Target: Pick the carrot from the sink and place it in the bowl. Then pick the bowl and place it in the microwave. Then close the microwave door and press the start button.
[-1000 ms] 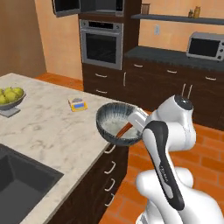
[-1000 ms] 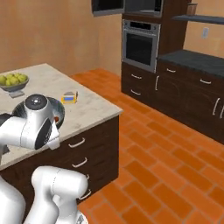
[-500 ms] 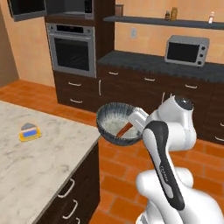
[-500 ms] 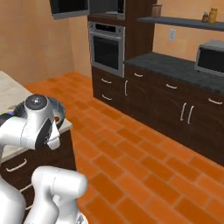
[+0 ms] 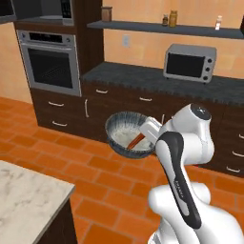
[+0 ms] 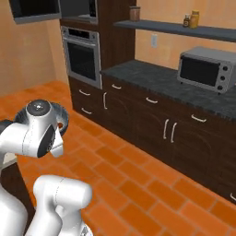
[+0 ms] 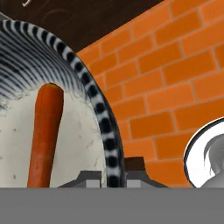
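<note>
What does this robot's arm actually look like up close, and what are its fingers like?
The arm is glossy white, built of rounded, bulbous segments with dark grey bands and caps at the joints; one dark band carries small pale lettering. No loose cables show. The gripper ends in two small, dark, blocky fingertips.

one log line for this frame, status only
phase: carry | jaws: shut on rim of bowl | carrot: lying in bowl | bowl: lifted over brick floor | microwave door: open
</note>
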